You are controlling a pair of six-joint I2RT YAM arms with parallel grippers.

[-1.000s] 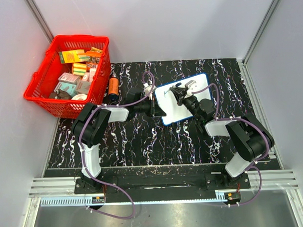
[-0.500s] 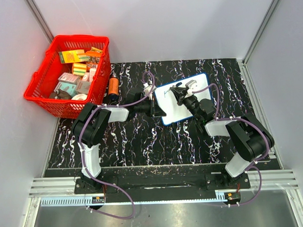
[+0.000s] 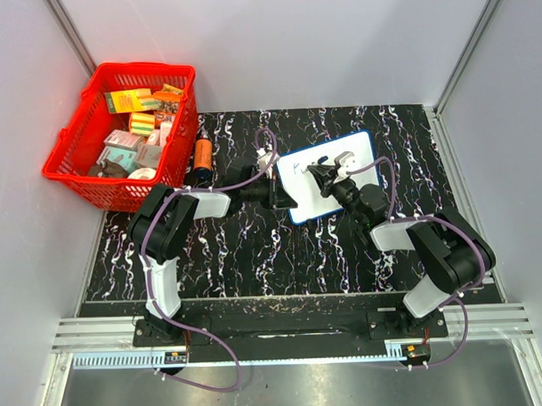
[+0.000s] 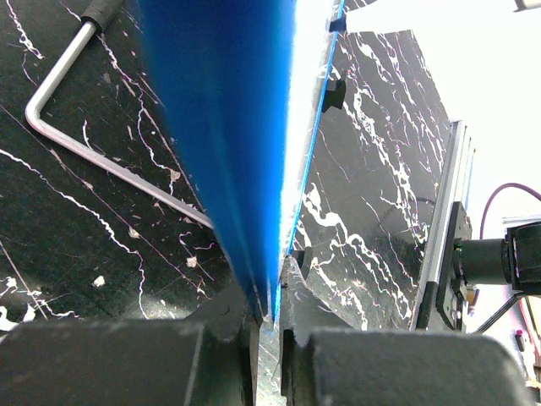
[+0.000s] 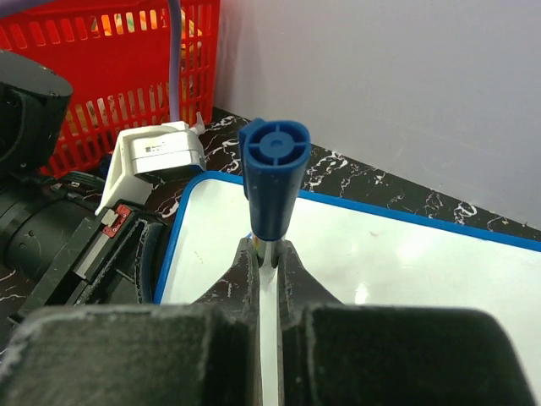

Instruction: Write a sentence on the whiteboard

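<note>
Right gripper (image 5: 269, 254) is clamped on a blue plastic marker (image 5: 272, 182). The marker's round butt end faces the wrist camera and its tip is hidden below the fingers, so the pen seems aimed at the board for writing. In front of this gripper, tilted up, stands the small white whiteboard with a thin blue rim (image 5: 406, 254), on the black marbled table (image 3: 255, 248). Left gripper (image 4: 269, 309), just left of the right one, is pinched tight on the board's edge, which runs out from its jaws as a blue band. This hold most likely stops the board sliding under the pen's pressure. Of the sentence (image 3: 298, 166), only a few faint blue strokes show in the top view, just left of the marker and too small to read. A white labelled box (image 5: 156, 152) left of the marker carries print too fine to read. Beyond the left gripper stands a red plastic basket (image 3: 66, 148) of packets whose brands cannot be made out. 1 bent metal rod (image 4: 84, 152) lies left of the clamped edge.
</note>
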